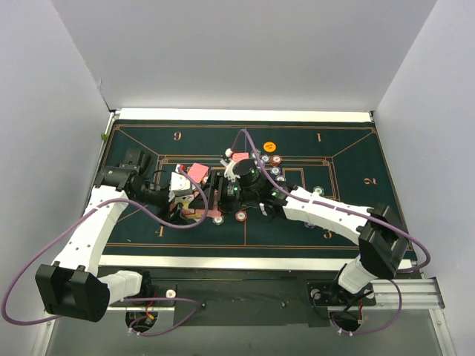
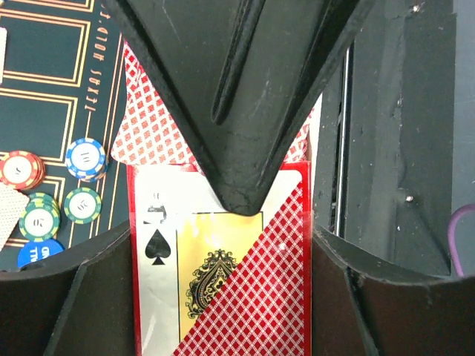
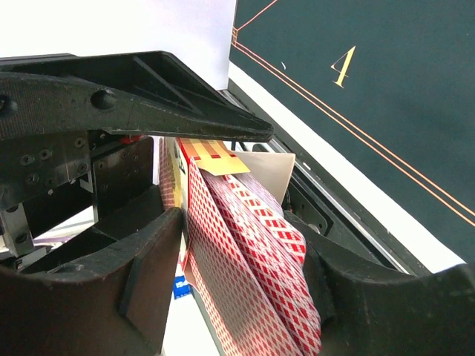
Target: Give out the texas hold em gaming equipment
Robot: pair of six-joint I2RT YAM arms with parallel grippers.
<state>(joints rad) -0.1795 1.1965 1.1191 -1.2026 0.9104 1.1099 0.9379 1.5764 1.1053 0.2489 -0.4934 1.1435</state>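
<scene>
Two grippers meet mid-mat [image 1: 148, 137]: left gripper [image 1: 189, 182] pinched tight on cards [image 2: 245, 297], right gripper [image 1: 217, 194] half-closed around the deck [image 3: 237, 252], chips [image 1: 267, 159] at two o'clock.

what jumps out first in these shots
The red-backed playing cards held over the green mat where both arms meet: the left gripper is shut on them, a spade card facing its camera, and the right gripper straddles the fan. Beyond sit striped chips and an orange button disc.

The cards [image 1: 197, 172] hang above the mat [image 1: 185, 137], just left of centre. The chips [image 1: 270, 159] cluster to their right with a button disc [image 1: 269, 146] just beyond, and two more chips [image 1: 241, 216] lie on the cards' near side.
</scene>
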